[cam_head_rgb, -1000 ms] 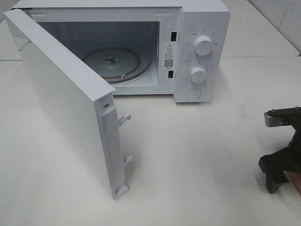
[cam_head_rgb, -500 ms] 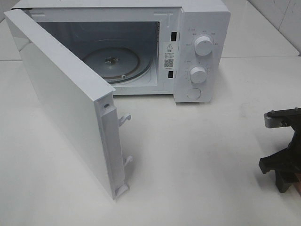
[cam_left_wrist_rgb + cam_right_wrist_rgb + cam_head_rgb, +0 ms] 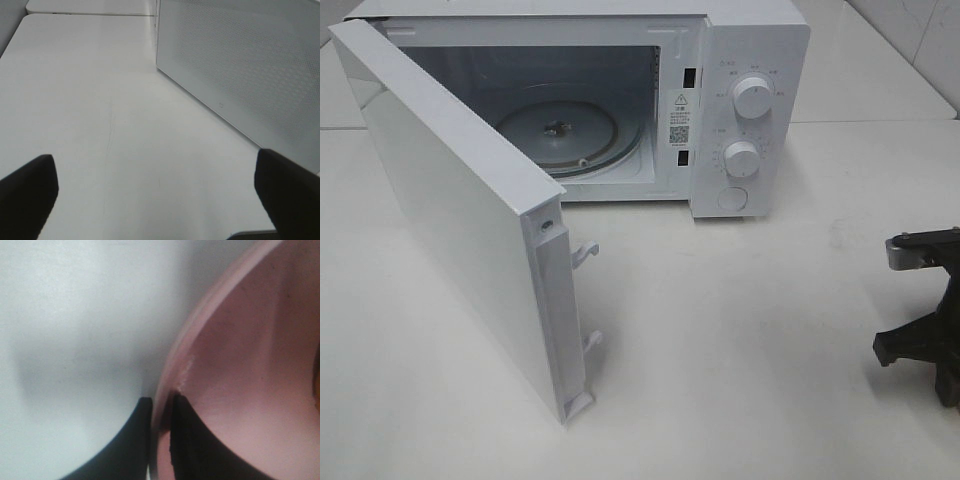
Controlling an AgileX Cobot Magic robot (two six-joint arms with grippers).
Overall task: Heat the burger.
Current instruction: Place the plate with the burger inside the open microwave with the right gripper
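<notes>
While the microwave (image 3: 750,60) stands at the back of the white tabletop (image 3: 740,340) with its door (image 3: 450,220) swung wide toward the camera, the glass turntable (image 3: 560,135) lies bare in the lit cavity. Control panel: upper knob (image 3: 752,97), lower knob (image 3: 741,159), round button (image 3: 731,198) beneath them. Two latch hooks (image 3: 585,255) stick out from the door's free edge. The right arm (image 3: 925,300) is low over the tabletop at the right border of the high view, well apart from the microwave. Right claw (image 3: 161,405): clenched on the rim of the pink plate (image 3: 240,365), one dark finger outside the rim on the tabletop side, the other inside on the plate's floor, the rim pinched between them. The burger (image 3: 317,385) shows only as a thin golden-brown strip at the border of the right wrist view, over the plate's floor (too little of it in view to tell bun from filling); it lies beyond the frame of the high view. Left claw (image 3: 159,190): released, its two dark fingertips (image 3: 30,185) spread wide over bare tabletop, nothing between them, with the perforated outer face of the door close by on one side.
</notes>
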